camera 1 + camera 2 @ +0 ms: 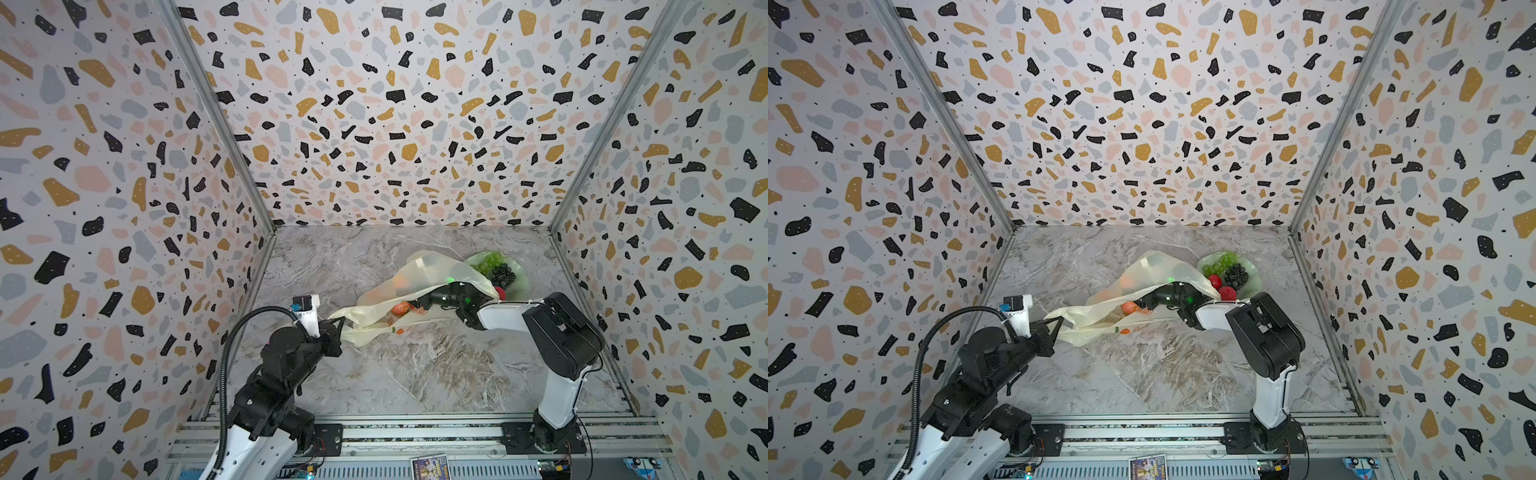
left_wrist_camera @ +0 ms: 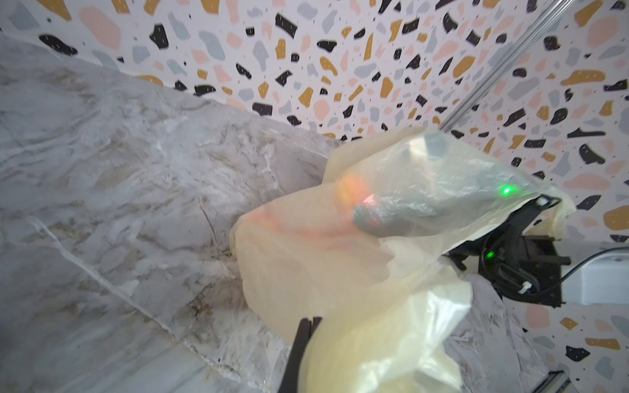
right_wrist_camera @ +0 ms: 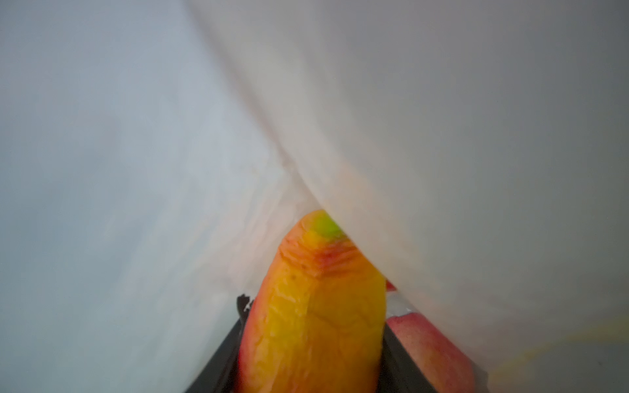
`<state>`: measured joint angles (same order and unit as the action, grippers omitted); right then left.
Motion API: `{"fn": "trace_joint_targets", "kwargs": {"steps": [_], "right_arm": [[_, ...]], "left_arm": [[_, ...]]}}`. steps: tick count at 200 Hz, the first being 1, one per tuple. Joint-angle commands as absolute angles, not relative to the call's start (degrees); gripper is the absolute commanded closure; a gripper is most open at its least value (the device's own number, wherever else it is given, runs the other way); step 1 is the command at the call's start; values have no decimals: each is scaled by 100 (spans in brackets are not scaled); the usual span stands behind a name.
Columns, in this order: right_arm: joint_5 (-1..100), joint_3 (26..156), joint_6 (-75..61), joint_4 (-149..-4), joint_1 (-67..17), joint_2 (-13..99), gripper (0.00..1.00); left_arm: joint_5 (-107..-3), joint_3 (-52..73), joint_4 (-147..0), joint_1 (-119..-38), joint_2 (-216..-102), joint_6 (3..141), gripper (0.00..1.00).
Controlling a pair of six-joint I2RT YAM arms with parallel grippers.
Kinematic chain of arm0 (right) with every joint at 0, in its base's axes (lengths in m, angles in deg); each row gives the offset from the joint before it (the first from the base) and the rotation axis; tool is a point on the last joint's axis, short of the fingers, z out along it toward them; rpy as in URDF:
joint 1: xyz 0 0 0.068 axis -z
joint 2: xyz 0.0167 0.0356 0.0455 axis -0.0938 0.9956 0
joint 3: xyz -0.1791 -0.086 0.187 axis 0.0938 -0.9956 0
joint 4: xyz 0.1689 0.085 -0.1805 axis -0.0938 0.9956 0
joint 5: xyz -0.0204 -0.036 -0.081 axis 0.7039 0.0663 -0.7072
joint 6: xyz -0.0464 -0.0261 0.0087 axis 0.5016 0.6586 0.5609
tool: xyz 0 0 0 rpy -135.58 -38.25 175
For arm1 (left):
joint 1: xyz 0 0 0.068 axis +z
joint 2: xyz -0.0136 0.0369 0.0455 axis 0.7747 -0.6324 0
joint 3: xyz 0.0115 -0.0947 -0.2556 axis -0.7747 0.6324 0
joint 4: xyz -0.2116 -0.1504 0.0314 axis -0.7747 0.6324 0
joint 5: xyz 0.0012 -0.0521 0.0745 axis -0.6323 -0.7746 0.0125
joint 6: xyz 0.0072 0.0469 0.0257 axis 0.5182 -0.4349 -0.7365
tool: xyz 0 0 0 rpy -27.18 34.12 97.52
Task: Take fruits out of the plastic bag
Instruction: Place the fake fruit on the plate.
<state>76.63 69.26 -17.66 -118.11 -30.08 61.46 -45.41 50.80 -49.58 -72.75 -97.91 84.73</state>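
Observation:
The cream-yellow plastic bag (image 1: 419, 272) (image 1: 1142, 270) lies on its side mid-table, mouth facing the front. My left gripper (image 1: 338, 325) (image 1: 1059, 325) is shut on the bag's near edge and holds it up; in the left wrist view its dark fingers (image 2: 301, 343) pinch the bag (image 2: 340, 272). My right gripper (image 1: 415, 305) (image 1: 1144, 305) reaches inside the bag and is shut on a red-yellow mango-like fruit (image 1: 400, 308) (image 1: 1130, 307) (image 3: 313, 306). A reddish fruit (image 3: 429, 350) lies right beside it. Bag film fills the rest of the right wrist view.
A pale green dish (image 1: 521, 286) (image 1: 1255, 282) stands behind and to the right of the bag, holding green grapes (image 1: 1221, 262), dark grapes (image 1: 1236, 275) and two red apples (image 1: 1227, 293). The right arm (image 1: 557, 328) stretches in front of the dish. Patterned walls enclose three sides.

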Motion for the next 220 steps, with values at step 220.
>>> {"fn": "trace_joint_targets", "kwargs": {"steps": [220], "right_arm": [[6157, 7711, 2249, -7758, -4251, 5612, 79]], "left_arm": [[-1747, 5038, -6647, -7292, -9582, 8838, 100]]}}
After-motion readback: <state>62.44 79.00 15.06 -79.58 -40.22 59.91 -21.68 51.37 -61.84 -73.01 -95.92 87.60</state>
